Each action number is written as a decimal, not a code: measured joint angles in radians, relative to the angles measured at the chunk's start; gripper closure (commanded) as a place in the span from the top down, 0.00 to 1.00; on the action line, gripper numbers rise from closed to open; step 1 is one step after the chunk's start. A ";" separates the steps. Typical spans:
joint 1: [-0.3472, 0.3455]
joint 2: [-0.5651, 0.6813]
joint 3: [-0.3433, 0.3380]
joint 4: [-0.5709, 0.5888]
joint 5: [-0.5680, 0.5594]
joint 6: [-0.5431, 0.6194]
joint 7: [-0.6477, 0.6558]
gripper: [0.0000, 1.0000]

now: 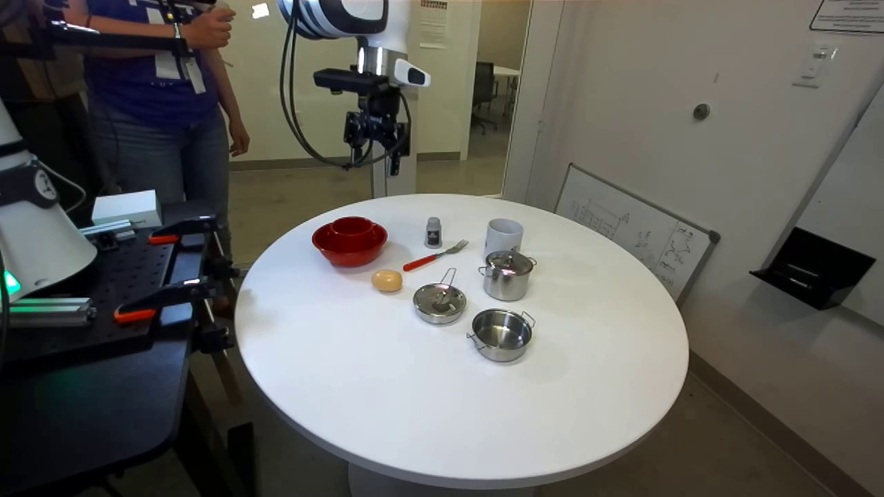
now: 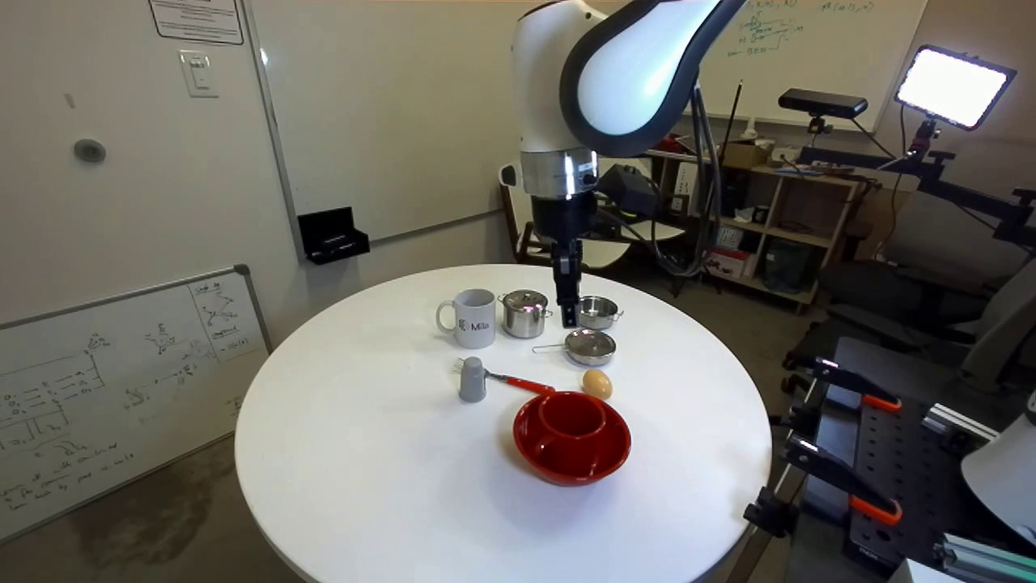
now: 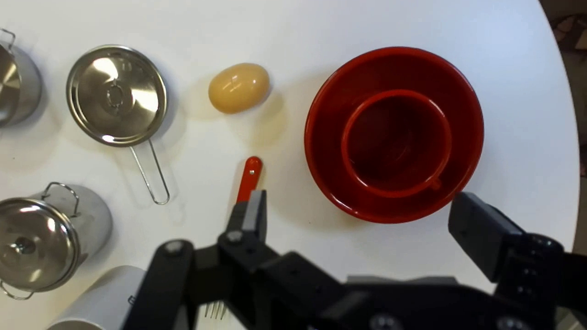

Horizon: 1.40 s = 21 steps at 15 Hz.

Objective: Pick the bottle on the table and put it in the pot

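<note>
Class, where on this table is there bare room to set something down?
In an exterior view, the table is bare from the open pot to the near edge. Another patch lies between bottle, red bowl and edge. Crowded: mug, lidded pot, open pot, pan; fork between bottle and egg.

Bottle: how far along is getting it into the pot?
Done: no step that I can see; the bottle stands upright on the table, outside the tall steel pot.
In hand: nothing; the end effector is open and empty, above the table.
Left: grasp, carry and place; the pot's lid is on, so it probably has to come off first.
</note>
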<state>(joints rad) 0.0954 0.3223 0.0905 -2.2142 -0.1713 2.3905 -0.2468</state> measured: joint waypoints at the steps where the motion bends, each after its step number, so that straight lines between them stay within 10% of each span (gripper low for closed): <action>1: 0.002 0.026 0.001 0.026 -0.009 -0.001 -0.006 1.00; 21: 0.008 0.238 0.009 0.225 -0.032 0.002 -0.054 1.00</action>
<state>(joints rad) 0.1038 0.5605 0.0997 -1.9893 -0.2030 2.3924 -0.3008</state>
